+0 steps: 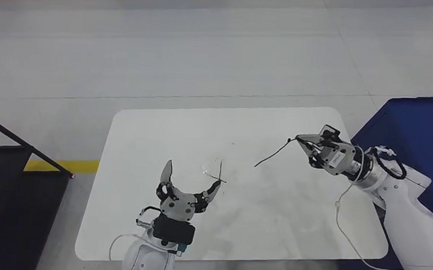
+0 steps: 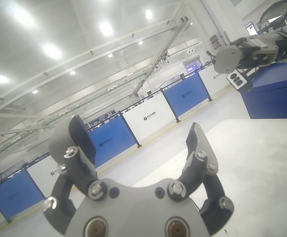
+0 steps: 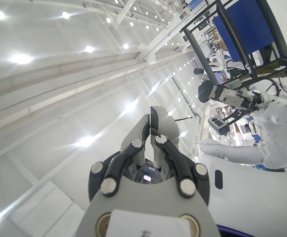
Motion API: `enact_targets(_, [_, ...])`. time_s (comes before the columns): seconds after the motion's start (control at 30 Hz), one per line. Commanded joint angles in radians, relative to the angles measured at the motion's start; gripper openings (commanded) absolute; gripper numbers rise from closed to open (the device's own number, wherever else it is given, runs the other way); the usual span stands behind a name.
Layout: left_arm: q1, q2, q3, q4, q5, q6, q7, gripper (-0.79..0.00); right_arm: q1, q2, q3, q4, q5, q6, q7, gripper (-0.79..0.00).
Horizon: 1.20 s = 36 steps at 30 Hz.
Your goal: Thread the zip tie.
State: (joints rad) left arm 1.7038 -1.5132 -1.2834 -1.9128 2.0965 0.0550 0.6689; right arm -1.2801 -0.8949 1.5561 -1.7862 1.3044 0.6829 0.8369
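1. Grippers, two. The right gripper (image 1: pixel 303 141) is pinching one end of a thin black plastic zip tie (image 1: pixel 273 155). The left gripper (image 1: pixel 192 174) is gaping wide, carrying nothing.
2. Zip tie, one, is jutting out above the white rounded table (image 1: pixel 166 133), well apart from the left gripper.
3. Thin dark strips (image 1: pixel 212 167), two, crossed, are lying beside the left gripper; their kind is unclear.
4. Progress: the tie is lifted, but threading is seemingly still waiting.

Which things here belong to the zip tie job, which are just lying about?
Job: zip tie, held by the shut right gripper; open left gripper; white table.
Lying about: blue cabinet beside the table; black frame; yellow floor line.
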Motion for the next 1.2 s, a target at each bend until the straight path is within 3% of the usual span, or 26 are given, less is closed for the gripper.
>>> enact_targets(0.0, [0.000, 0.000, 0.000, 0.000, 0.000, 0.000, 0.000, 0.000, 0.036, 0.008, -0.013, -0.018, -0.205, 0.014, -0.037, -0.785])
enact_targets(0.2, [-0.002, 0.001, -0.002, -0.007, 0.001, -0.001, -0.005, 0.000, 0.202, -0.005, -0.200, 0.040, -0.343, 0.159, -0.232, -0.785])
enact_targets(0.33, [0.022, 0.011, -0.050, -0.092, -0.023, 0.005, -0.001, 0.000, 0.271, -0.023, -0.314, 0.095, -0.361, 0.206, -0.287, -0.785])
enact_targets(0.47, [0.043, 0.019, -0.076, -0.130, -0.028, -0.023, -0.018, 0.000, 0.344, -0.059, -0.457, 0.139, -0.376, 0.165, -0.370, -0.785])
enact_targets(0.67, [0.043, 0.019, -0.076, -0.130, -0.028, -0.023, -0.018, 0.000, 0.477, -0.145, -0.699, 0.283, -0.361, 0.085, -0.490, -0.785])
enact_targets(0.87, [0.043, 0.019, -0.076, -0.130, -0.028, -0.023, -0.018, 0.000, 0.552, -0.201, -0.827, 0.404, -0.427, 0.082, -0.585, -0.776])
enact_targets(0.9, [0.043, 0.019, -0.076, -0.130, -0.028, -0.023, -0.018, 0.000, 0.556, -0.206, -0.834, 0.427, -0.434, 0.077, -0.587, -0.557])
enact_targets(0.93, [0.043, 0.019, -0.076, -0.130, -0.028, -0.023, -0.018, 0.000, 0.558, -0.210, -0.837, 0.448, -0.434, 0.072, -0.587, -0.409])
enact_targets(0.97, [0.043, 0.019, -0.076, -0.130, -0.028, -0.023, -0.018, 0.000, 0.559, -0.214, -0.840, 0.462, -0.436, 0.067, -0.585, -0.058])
enact_targets(1.0, [0.043, 0.019, -0.076, -0.130, -0.028, -0.023, -0.018, 0.000, 0.558, -0.217, -0.840, 0.475, -0.430, 0.066, -0.580, 0.000])
enact_targets(1.17, [0.043, 0.019, -0.076, -0.130, -0.028, -0.023, -0.018, 0.000, 0.536, -0.216, -0.780, 0.464, -0.371, 0.009, -0.545, 0.000])
